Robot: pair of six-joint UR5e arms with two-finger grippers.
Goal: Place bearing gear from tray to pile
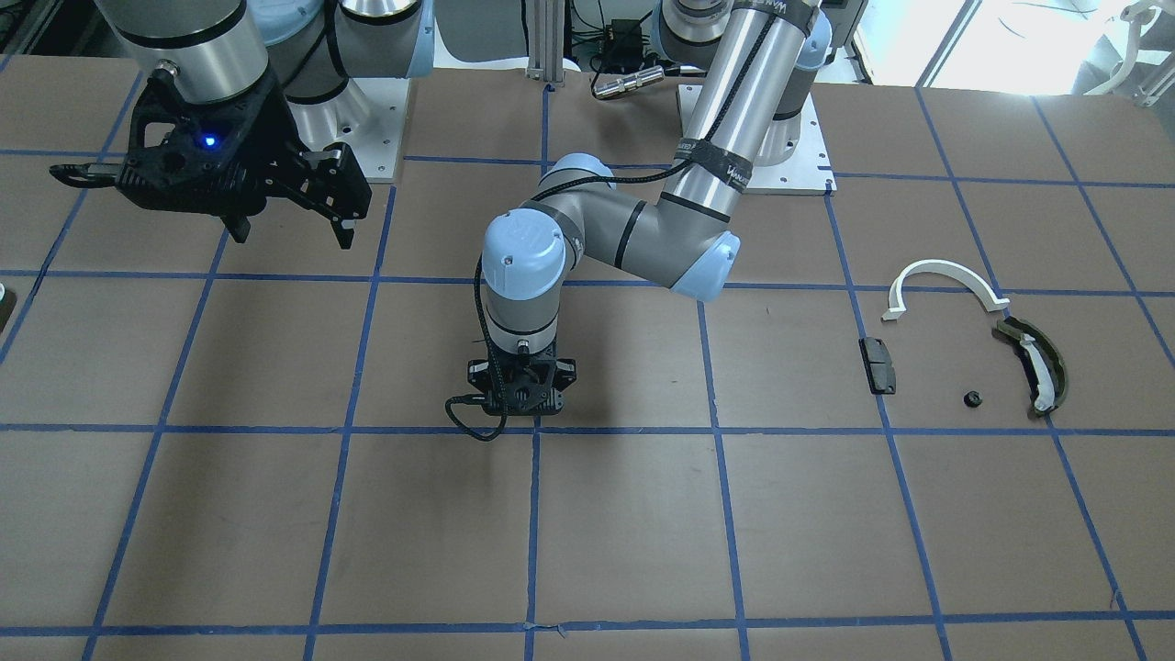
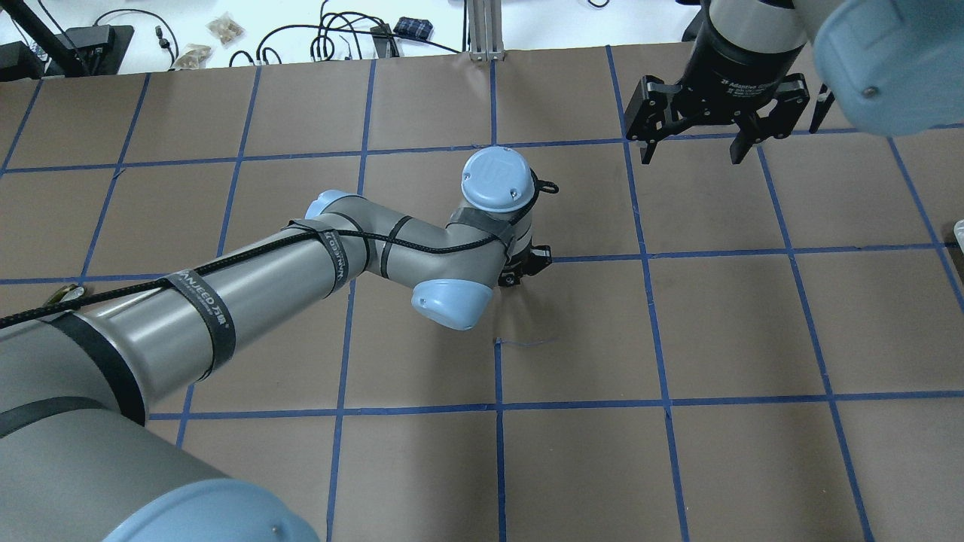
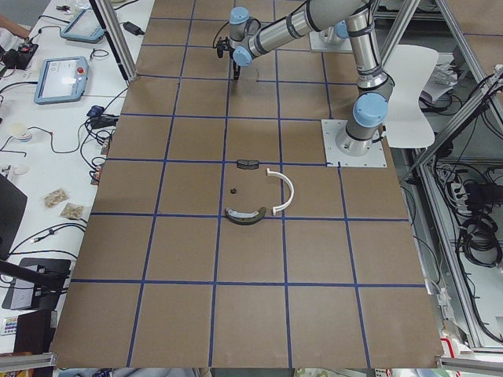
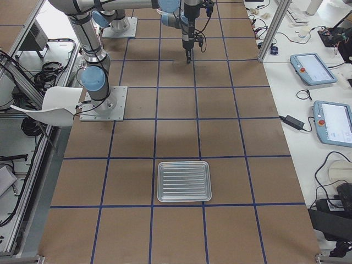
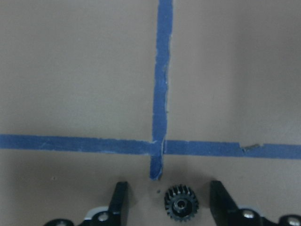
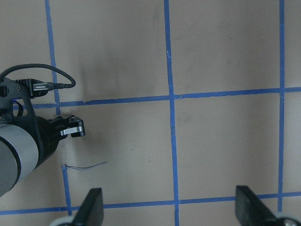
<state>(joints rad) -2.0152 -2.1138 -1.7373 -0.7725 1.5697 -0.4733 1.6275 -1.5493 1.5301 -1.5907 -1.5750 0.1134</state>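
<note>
Bearing gear (image 5: 181,203): small, black, toothed, flat on table (image 5: 70,70) beside tape crossing, held between 2 jaws of left gripper (image 5: 170,200). Probably light, rigid; grip across toothed rim. Pile (image 1: 1035,363) well apart. Right gripper (image 2: 694,150) open, empty.

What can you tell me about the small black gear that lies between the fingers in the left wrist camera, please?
The gear is small and black, with an even ring of short teeth around a round hub that has a small bore at its centre. It looks like dark metal or hard plastic. It lies flat on the brown table, bore facing up, just past the end of a blue tape line. It is held between the left gripper's fingers.
</note>
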